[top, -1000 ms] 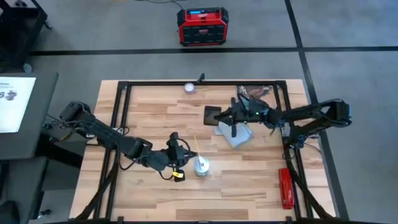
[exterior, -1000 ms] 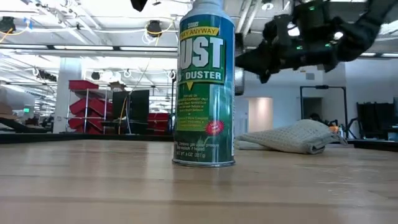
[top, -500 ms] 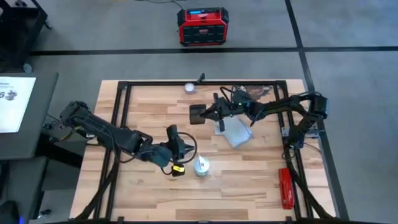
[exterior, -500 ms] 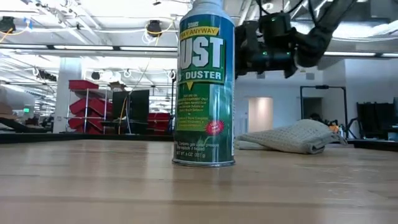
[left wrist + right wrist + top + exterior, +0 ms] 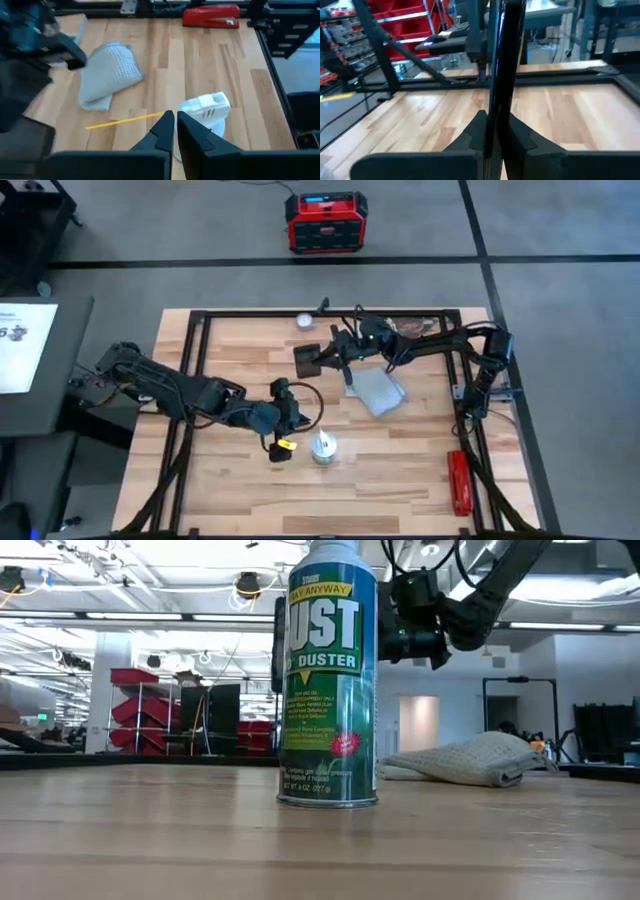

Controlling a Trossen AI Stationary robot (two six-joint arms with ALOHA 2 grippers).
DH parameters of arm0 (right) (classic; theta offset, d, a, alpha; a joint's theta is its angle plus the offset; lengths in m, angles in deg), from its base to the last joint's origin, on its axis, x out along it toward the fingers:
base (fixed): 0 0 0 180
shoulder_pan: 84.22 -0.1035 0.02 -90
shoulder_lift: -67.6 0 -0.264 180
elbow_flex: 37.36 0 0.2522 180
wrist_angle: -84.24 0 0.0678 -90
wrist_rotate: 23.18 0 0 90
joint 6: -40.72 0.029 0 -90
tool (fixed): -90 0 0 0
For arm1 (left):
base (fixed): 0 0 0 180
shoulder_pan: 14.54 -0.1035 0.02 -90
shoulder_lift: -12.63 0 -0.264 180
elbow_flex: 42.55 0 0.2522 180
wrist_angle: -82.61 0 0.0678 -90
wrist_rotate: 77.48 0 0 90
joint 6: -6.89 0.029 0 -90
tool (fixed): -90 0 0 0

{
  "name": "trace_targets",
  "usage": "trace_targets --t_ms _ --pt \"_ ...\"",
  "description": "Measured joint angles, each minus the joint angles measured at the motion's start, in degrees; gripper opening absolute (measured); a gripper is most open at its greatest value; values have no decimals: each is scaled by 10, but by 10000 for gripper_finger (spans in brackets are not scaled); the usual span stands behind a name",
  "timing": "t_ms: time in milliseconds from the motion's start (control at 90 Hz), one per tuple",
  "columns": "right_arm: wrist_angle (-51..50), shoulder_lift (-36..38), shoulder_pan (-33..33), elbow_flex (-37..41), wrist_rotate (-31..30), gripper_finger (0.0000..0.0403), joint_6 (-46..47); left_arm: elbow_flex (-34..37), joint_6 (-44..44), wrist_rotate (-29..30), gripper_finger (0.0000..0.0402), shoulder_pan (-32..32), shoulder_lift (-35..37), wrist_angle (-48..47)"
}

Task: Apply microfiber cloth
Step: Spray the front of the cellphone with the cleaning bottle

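Note:
The pale grey-blue microfiber cloth [image 5: 378, 391] lies crumpled on the table right of centre, also in the left wrist view [image 5: 108, 74] and the low view [image 5: 470, 760]; no gripper touches it. My right gripper [image 5: 328, 358] hangs left of the cloth, shut on a black phone [image 5: 307, 359]. My left gripper [image 5: 298, 416] hovers shut and empty next to the upright green duster can [image 5: 323, 448], whose white cap [image 5: 206, 111] and yellow straw [image 5: 124, 121] show past its fingers [image 5: 167, 131]. My right gripper pinches the phone between its two fingers, one on each flat face [image 5: 504, 102]. The fingers come roughly level from the table's right side. The phone sticks out beyond the fingertips, lifted clear of the table.
A red stapler [image 5: 458, 481] lies near the right front corner. A small white ball [image 5: 304, 321] sits at the far edge, and a picture card [image 5: 408, 329] lies partly under the right arm. A black frame [image 5: 190, 380] borders the table.
My right gripper, still shut on the phone, has carried it from above the cloth toward the table's left edge and slightly toward the far edge. The cloth has stayed where it was. My left gripper has shifted a little toward the far edge beside the can.

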Motion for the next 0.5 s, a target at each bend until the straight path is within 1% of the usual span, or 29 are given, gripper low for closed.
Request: trace_targets --t_ms 100,278,500 --pt "-12 0 3 -5 2 15 -1 0 15 -26 0 -5 -6 1" --pt "-27 0 2 -6 2 15 -4 -44 57 -32 0 -7 -28 -24" --pt "-29 0 1 -6 1 15 0 -143 106 -40 0 -14 -111 -148"
